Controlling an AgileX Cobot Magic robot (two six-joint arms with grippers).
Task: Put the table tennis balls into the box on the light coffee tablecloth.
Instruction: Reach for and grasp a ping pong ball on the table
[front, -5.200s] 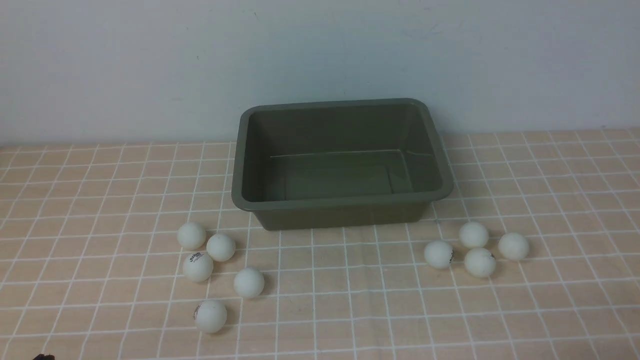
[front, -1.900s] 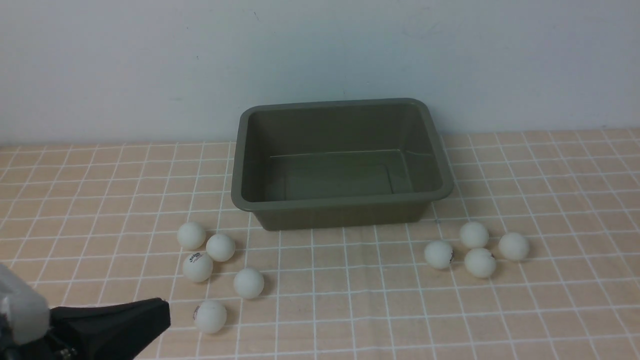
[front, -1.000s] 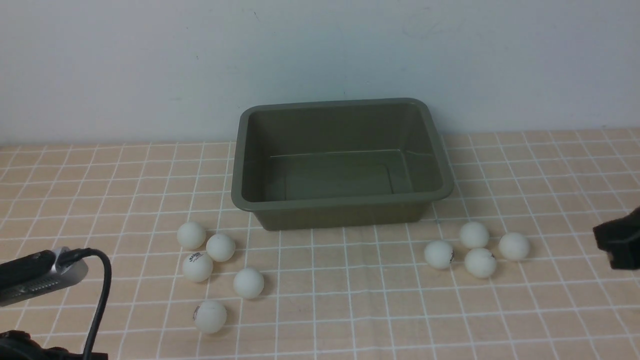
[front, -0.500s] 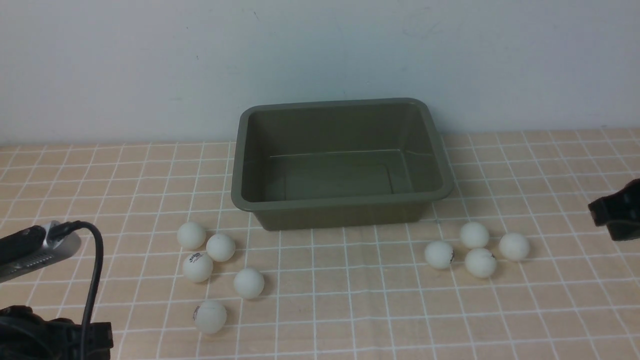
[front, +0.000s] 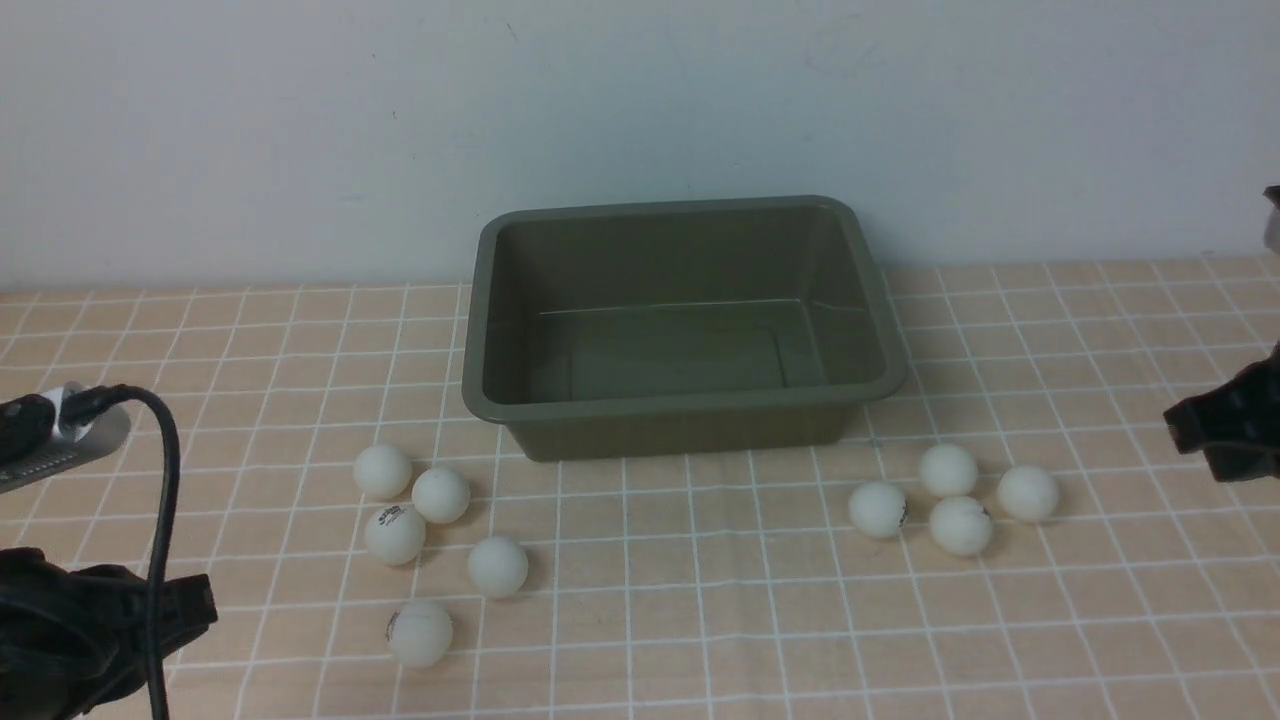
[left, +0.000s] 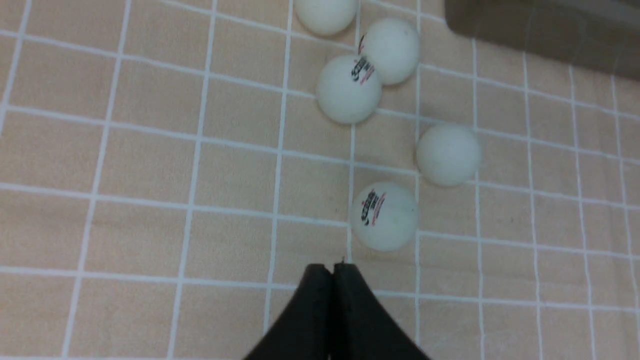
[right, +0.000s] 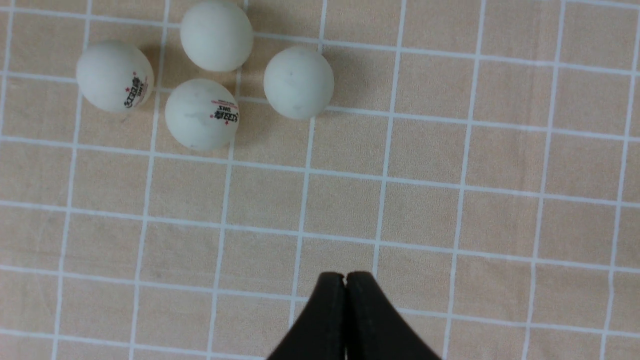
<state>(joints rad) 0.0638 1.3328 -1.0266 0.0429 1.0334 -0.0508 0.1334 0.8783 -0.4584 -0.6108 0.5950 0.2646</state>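
The olive-green box (front: 680, 405) stands empty at the back of the light coffee tablecloth (front: 700, 610). Several white table tennis balls lie in front of its left corner, the nearest one (front: 420, 632) bearing a logo. Several more lie in front of its right corner, such as one (front: 1027, 493). My left gripper (front: 200, 603) is shut and empty at the lower left; in the left wrist view its tips (left: 332, 267) sit just short of a logo ball (left: 385, 216). My right gripper (front: 1180, 427) is shut and empty at the right edge; its tips (right: 346, 276) are well apart from the balls (right: 298, 82).
A pale wall (front: 300, 130) rises right behind the box. A silver camera block with a black cable (front: 60, 440) rides on my left wrist. A corner of the box (left: 545, 30) shows in the left wrist view.
Both arms have come further into the front view and risen; the right gripper has shifted slightly left toward the right group. Balls and box have not moved. Both grippers stay shut.
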